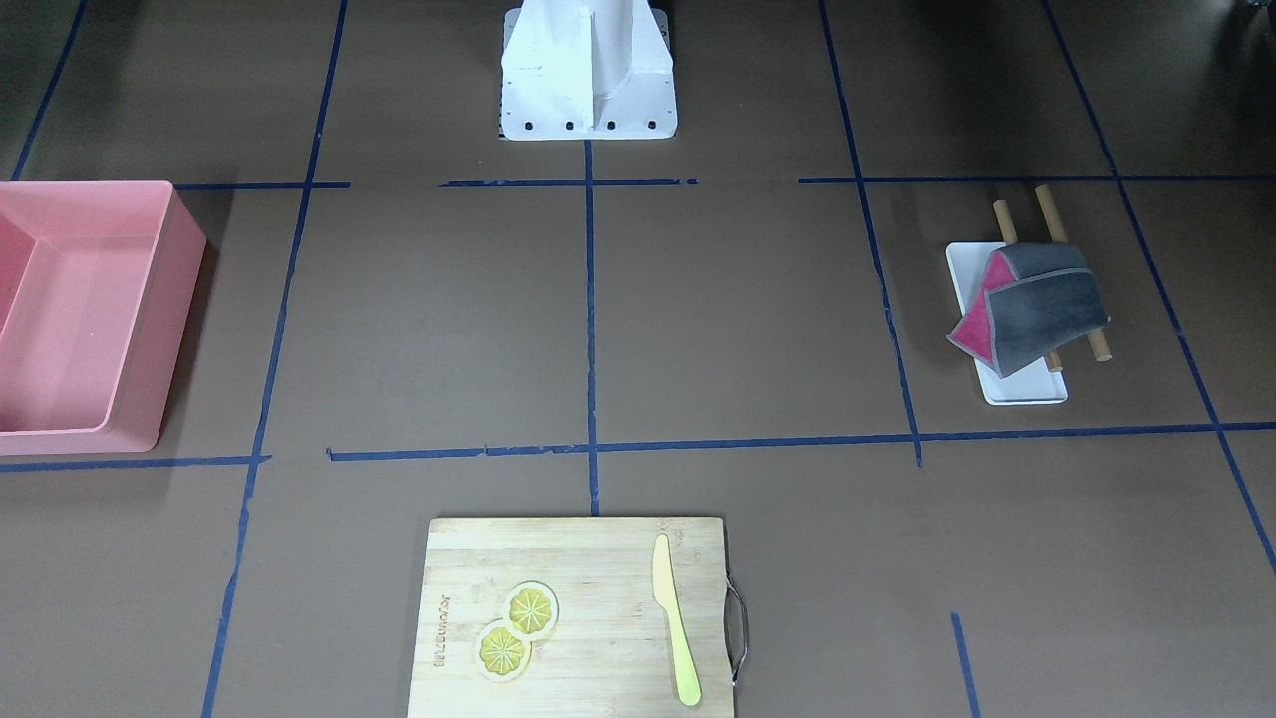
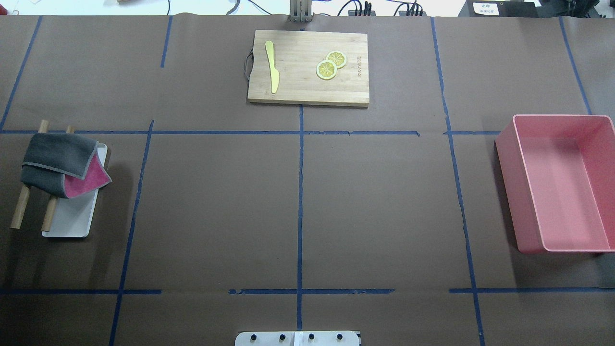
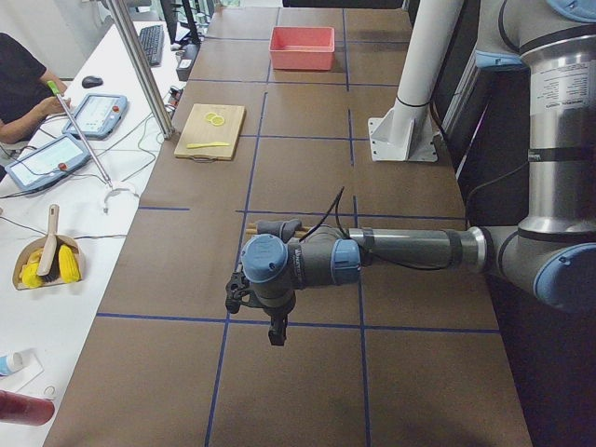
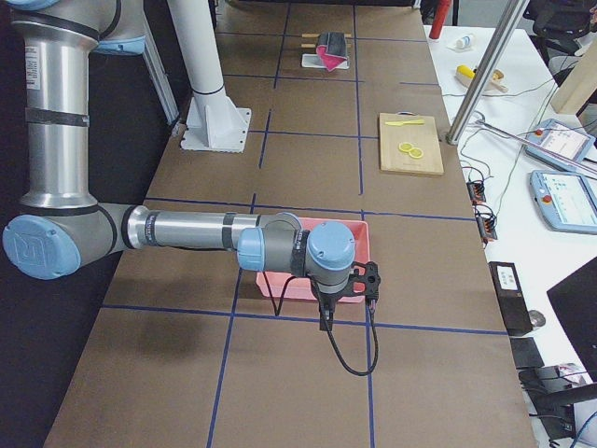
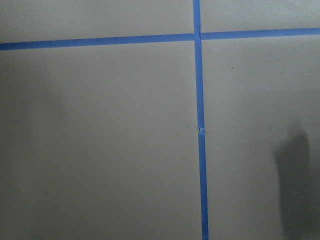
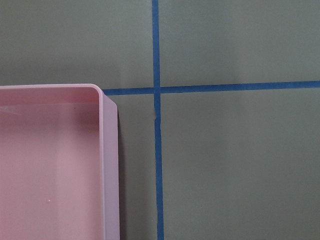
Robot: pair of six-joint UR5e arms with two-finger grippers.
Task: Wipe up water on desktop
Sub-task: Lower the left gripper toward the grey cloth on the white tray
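Observation:
The desktop (image 2: 216,206) is the dark-brown surface with blue tape lines; it also shows in the front view (image 1: 748,319). I see no water on it. A grey and pink cloth (image 2: 62,163) lies folded over two wooden rods (image 2: 19,211) above a small white tray (image 2: 72,221) at the robot's left. My left gripper (image 3: 277,333) hangs above the desktop near the cloth; I cannot tell if it is open or shut. My right gripper (image 4: 324,322) hangs by the pink bin (image 4: 354,229); I cannot tell its state either.
The pink bin (image 2: 557,182) stands at the robot's right and shows in the right wrist view (image 6: 50,165). A bamboo cutting board (image 2: 307,91) with a yellow knife (image 2: 272,67) and two lemon slices (image 2: 330,65) lies at the far edge. The white robot base (image 1: 588,70) stands at the near edge.

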